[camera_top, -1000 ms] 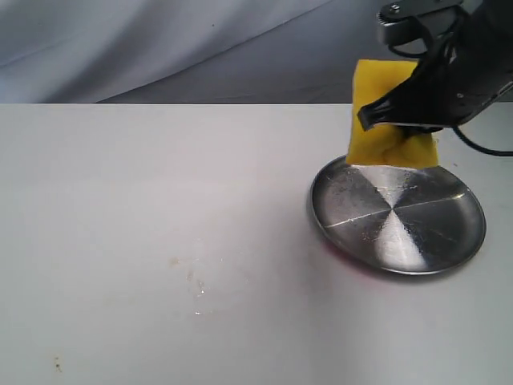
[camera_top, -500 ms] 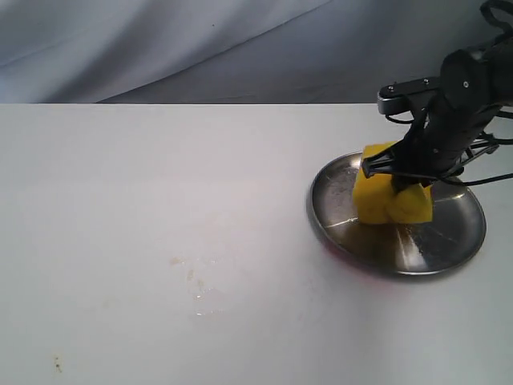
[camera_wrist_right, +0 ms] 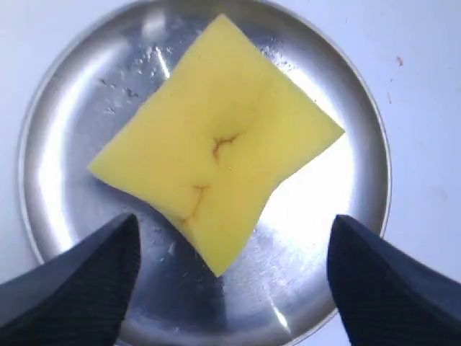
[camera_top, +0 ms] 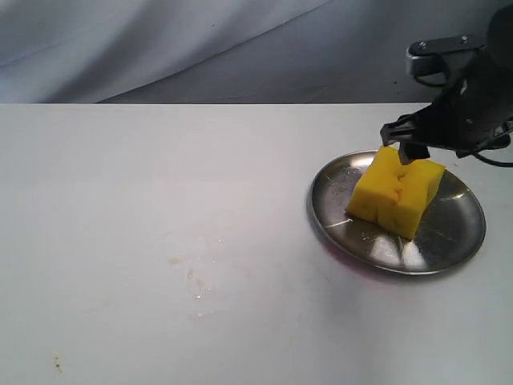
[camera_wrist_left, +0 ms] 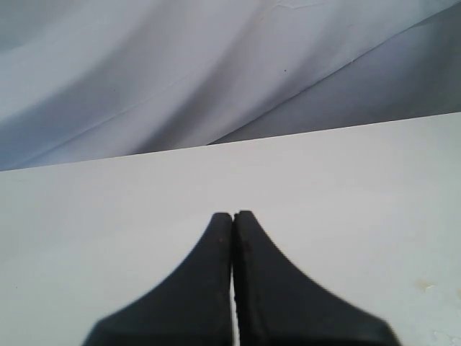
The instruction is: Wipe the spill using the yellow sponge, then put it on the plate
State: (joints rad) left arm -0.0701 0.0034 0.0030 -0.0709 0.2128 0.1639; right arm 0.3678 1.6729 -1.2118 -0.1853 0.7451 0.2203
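The yellow sponge (camera_top: pixel 396 191) (camera_wrist_right: pixel 216 166) lies on the silver plate (camera_top: pixel 449 241) (camera_wrist_right: pixel 65 94) at the right of the table, dented along creases on its top. My right gripper (camera_top: pixel 410 140) (camera_wrist_right: pixel 234 277) hovers just above the sponge with its jaws wide open and nothing between them. Faint wet marks of the spill (camera_top: pixel 195 281) remain on the white table left of the plate. My left gripper (camera_wrist_left: pixel 233 215) shows only in its wrist view, shut and empty above bare table.
A grey cloth backdrop (camera_top: pixel 160 48) hangs behind the table's far edge. A small brown speck (camera_top: pixel 57 366) sits near the front left corner. The black cables of the right arm (camera_top: pixel 489 152) trail off to the right.
My right gripper lowered the sponge from above the plate's far rim onto the plate, then opened and rose a little. The sponge now rests free on the plate.
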